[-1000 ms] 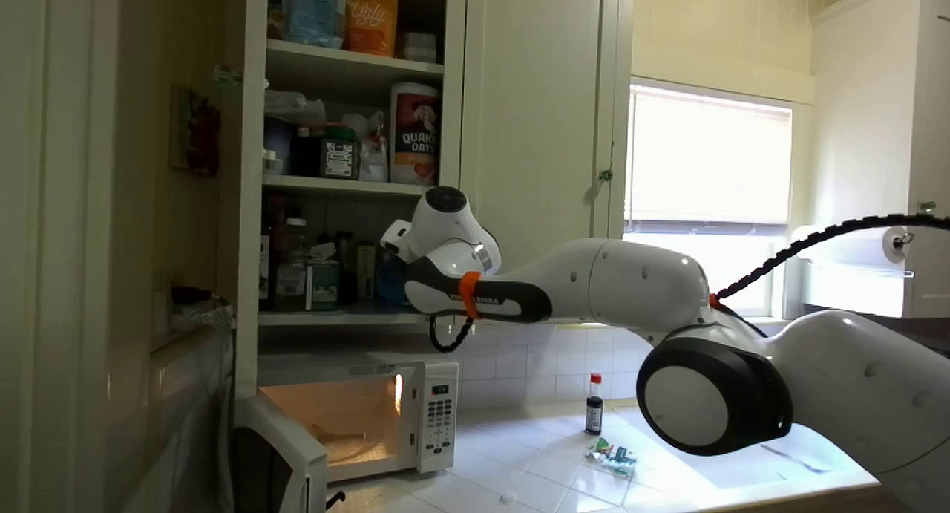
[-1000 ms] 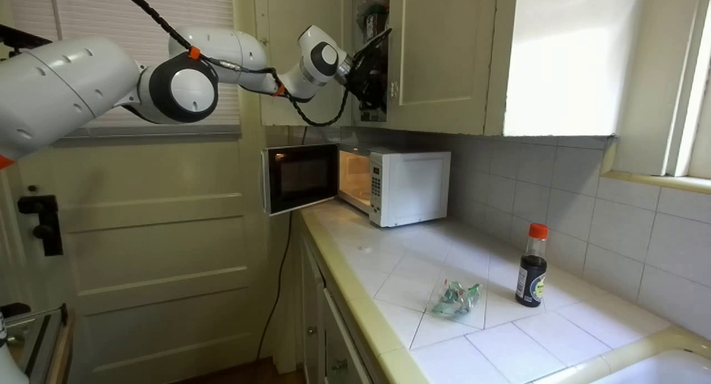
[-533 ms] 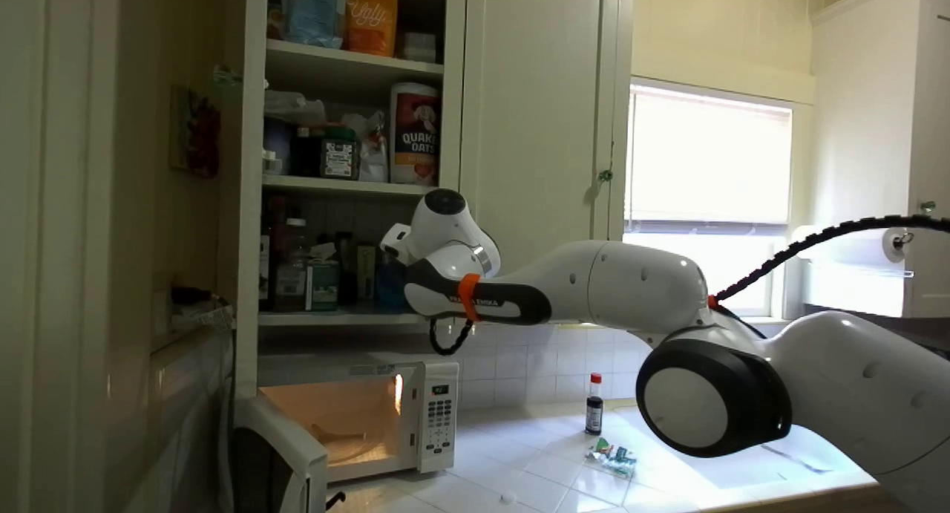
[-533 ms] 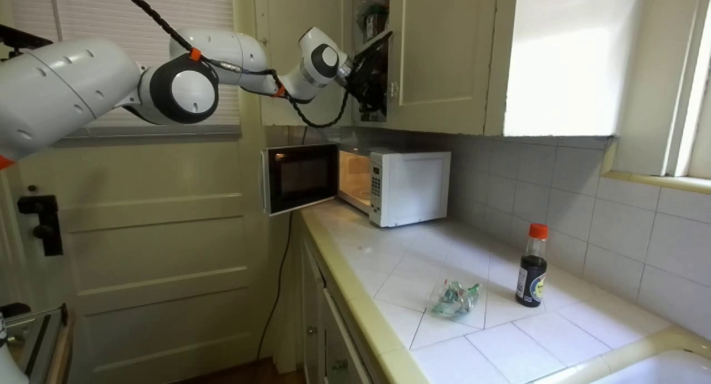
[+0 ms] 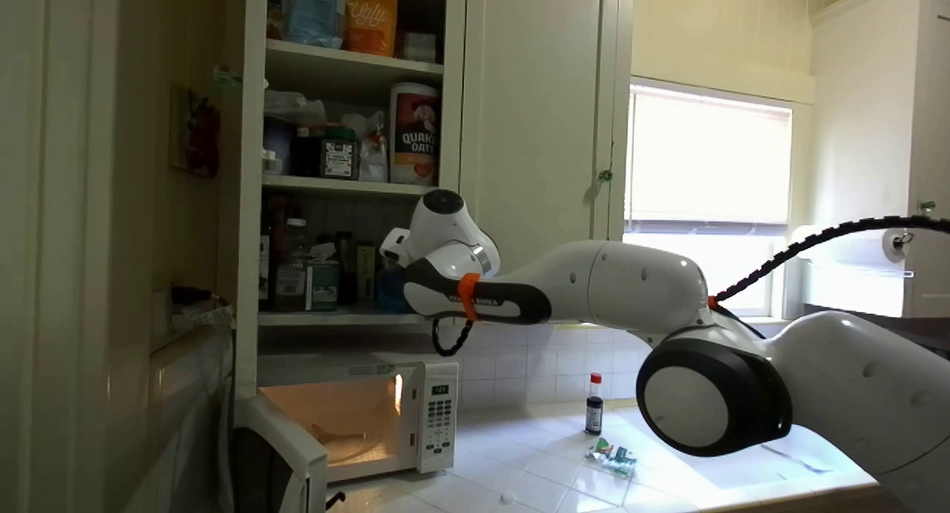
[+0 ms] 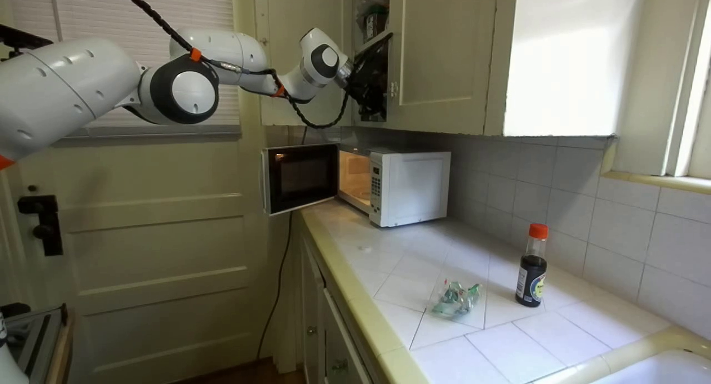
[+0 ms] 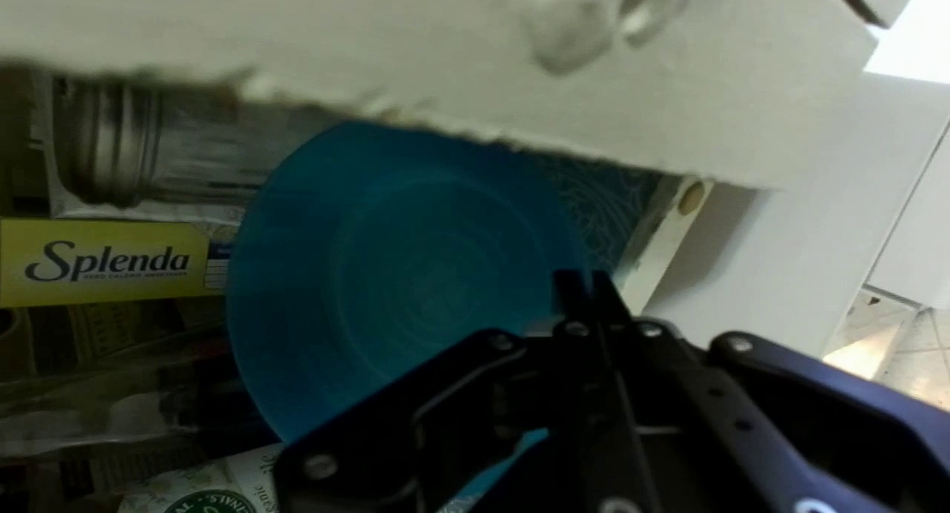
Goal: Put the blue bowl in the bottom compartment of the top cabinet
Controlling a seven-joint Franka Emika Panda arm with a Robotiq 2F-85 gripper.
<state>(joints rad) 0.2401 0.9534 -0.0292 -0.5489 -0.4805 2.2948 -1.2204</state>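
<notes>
The blue bowl (image 7: 415, 260) fills the middle of the wrist view, its open side facing the camera. My gripper (image 7: 586, 281) is shut on its rim at the right side. In an exterior view a bit of the blue bowl (image 5: 390, 286) shows in the bottom compartment (image 5: 334, 318), just left of my wrist, near shelf height; I cannot tell whether it rests on the shelf. The top cabinet (image 5: 534, 112) is cream, with its left section open. In an exterior view my black gripper (image 6: 369, 84) is inside the cabinet opening, its fingertips hidden.
A Splenda box (image 7: 104, 262) and a glass jar (image 7: 193, 145) stand close beside the bowl. The cabinet's cream frame (image 7: 415, 60) crosses near the gripper. Below are the open microwave (image 6: 411, 186), a soy sauce bottle (image 6: 531, 273) and a crumpled plastic bag (image 6: 456, 299).
The wrist and gripper have sunk slightly, uncovering the middle shelf edge in an exterior view. The bowl has come down a little with them, towards the lowest shelf.
</notes>
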